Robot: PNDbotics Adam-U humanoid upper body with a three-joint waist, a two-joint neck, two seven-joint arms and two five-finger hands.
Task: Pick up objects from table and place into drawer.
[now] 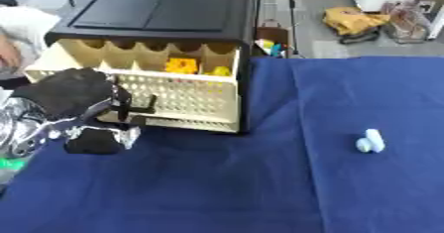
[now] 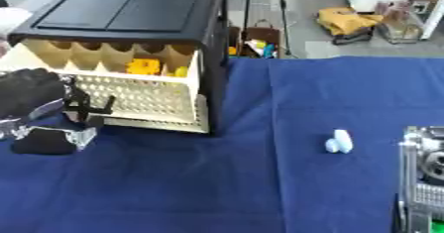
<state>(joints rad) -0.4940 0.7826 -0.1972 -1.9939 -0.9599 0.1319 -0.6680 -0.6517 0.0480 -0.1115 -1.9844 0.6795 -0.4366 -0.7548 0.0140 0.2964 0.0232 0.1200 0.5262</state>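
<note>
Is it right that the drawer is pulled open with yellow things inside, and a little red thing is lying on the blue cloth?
Almost. The drawer is open with yellow things inside, but the little thing on the blue cloth is pale blue, not red. The right eye view shows it best, lying to the drawer's right. The left hand is at the drawer's front.
</note>
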